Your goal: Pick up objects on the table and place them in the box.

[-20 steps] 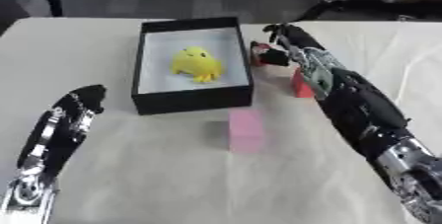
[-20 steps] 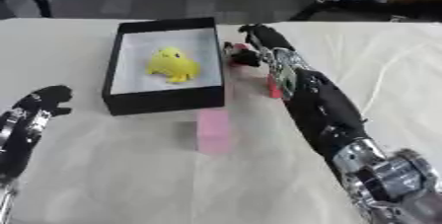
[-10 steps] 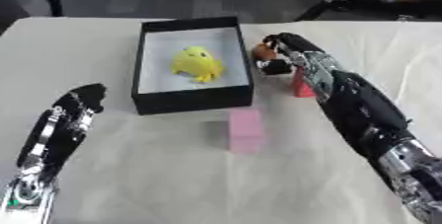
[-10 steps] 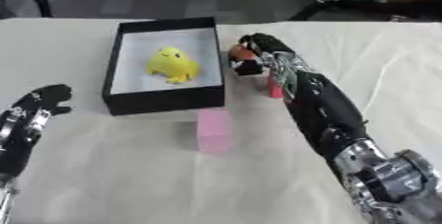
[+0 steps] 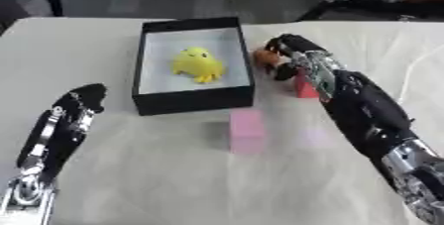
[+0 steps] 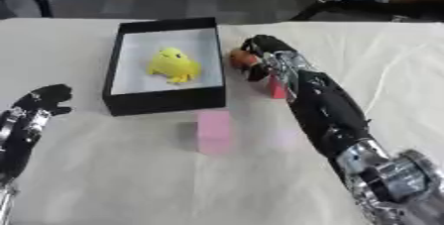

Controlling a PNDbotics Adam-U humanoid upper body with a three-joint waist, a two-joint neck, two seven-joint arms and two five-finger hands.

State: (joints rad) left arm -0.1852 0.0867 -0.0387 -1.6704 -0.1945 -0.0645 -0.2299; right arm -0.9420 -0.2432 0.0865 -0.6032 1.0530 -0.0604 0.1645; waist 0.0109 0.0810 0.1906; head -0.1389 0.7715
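**Right hand on small orange item, box next**

Table (image 5: 130,179) w/ pale cloth fills the view. Black box (image 5: 195,101) sits at approx 11 o'clock from centre, white floor inside, yellow toy (image 5: 199,64) already in it. Right hand (image 5: 291,53) comes in from 4 o'clock, fingers curled round a small orange-brown object (image 5: 264,58) just beside the box's right wall, at 1 o'clock from centre. Can't tell if it's lifted off the cloth yet. Left hand (image 5: 80,102) idle at 8 o'clock, fingers relaxed, holding nothing. Pink block (image 5: 246,128) lies near centre, just below the box's front wall. Red block (image 5: 304,86) at 2 o'clock, partly under the right wrist.

Step in hand, as I judge it: carry the orange item over the right wall and let go inside. To do it well: lift enough to clear the rim, move toward 10 o'clock, release over the bare floor, not on the toy. Watch the wrist doesn't drag the red block.

No brands, labels or writing readable anywhere.
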